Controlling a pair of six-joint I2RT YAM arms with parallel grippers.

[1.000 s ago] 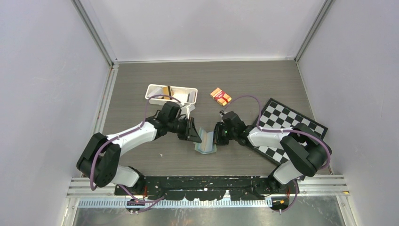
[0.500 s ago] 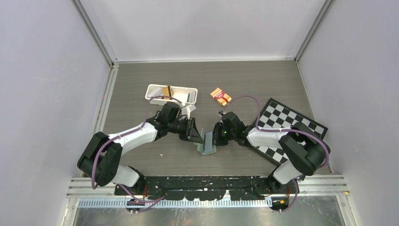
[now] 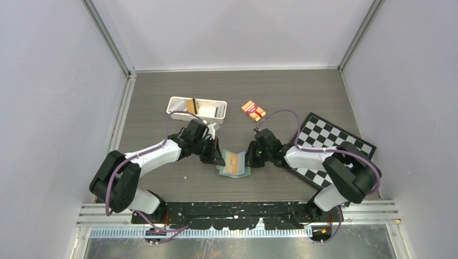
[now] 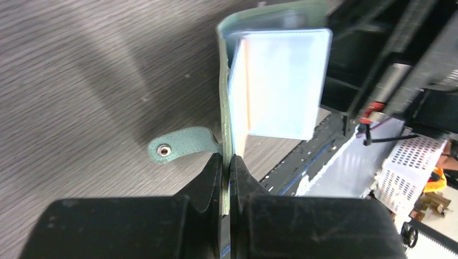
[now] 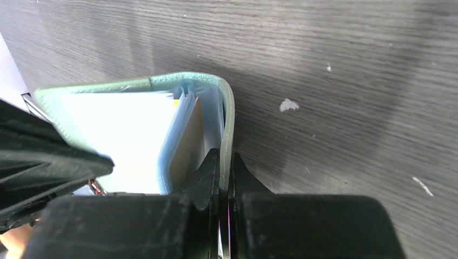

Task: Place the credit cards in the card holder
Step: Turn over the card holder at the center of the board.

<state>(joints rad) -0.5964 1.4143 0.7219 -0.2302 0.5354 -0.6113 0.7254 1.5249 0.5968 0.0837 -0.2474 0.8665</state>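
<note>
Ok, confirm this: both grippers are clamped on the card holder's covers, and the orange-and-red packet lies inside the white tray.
No. The orange-and-red packet lies on the table right of the white tray; the top view shows this. The left gripper and right gripper do clamp the covers of the card holder.

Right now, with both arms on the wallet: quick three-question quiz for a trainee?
1. True or false: the left gripper and the right gripper are each shut on a cover of the card holder.
2. The orange-and-red packet is: A, held by the left gripper; B, lying on the table beyond the holder; C, tucked inside the card holder.
3. Fill in: from above, a ___-coloured card shows in the open holder.

Key: 1 true; 2 B; 3 gold-tan.
</note>
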